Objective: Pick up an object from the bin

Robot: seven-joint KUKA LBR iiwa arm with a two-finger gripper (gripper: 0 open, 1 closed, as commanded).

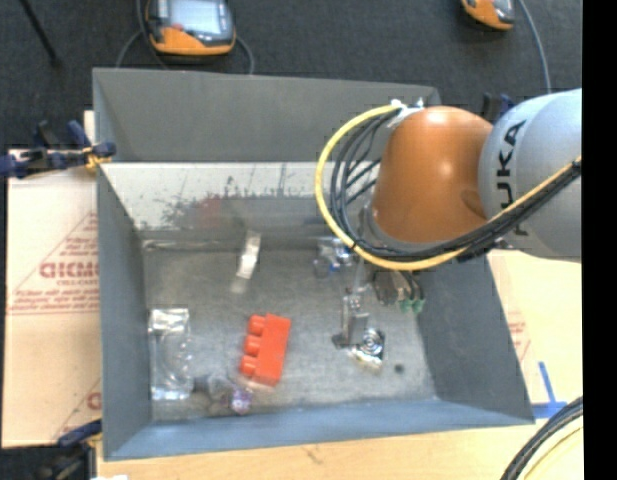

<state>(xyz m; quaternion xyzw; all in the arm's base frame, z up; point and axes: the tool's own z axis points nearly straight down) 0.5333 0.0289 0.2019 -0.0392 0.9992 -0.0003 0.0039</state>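
Observation:
My gripper (354, 328) reaches down under the orange wrist cover to the bin floor at the right of the middle. A small shiny metal-and-white thing (371, 347) lies right at its tip, touching or nearly touching it. A red-orange studded toy brick (263, 349) lies on the floor a hand's width to the left of the gripper. A small white ring-like piece (248, 257) leans near the back wall, to the upper left.
A clear plastic piece (170, 362) lies in the front left corner. A small purple thing (239, 400) and some dark bits sit by the front wall. The arm with its cables covers the bin's right back part.

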